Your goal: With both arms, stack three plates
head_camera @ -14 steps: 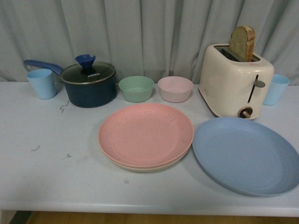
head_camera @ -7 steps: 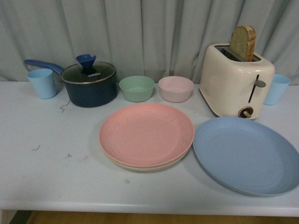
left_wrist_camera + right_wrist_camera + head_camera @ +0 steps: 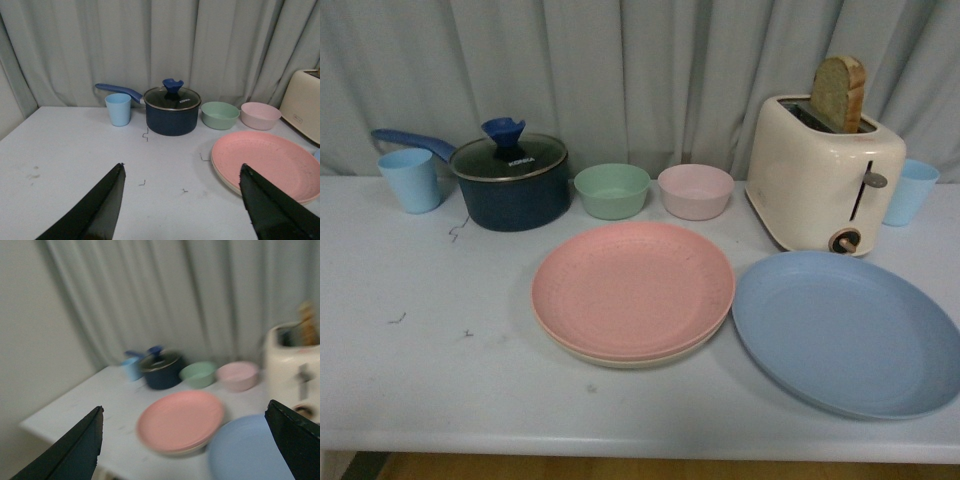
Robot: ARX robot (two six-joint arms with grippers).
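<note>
light: soft, even | shadows: faint | right wrist view: motion-blurred

I see a speckled pink plate [image 3: 632, 288], a beige plate [image 3: 620, 361], a light blue plate [image 3: 845, 332], a navy pot [image 3: 513, 195] and a cream toaster [image 3: 820, 175].

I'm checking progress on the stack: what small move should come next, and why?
Probably lower the right gripper, fingers wide apart and empty, toward the rim of the blue plate. The pink plate already sits on the beige plate, while the blue one lies alone beside them, on the right arm's side.
</note>
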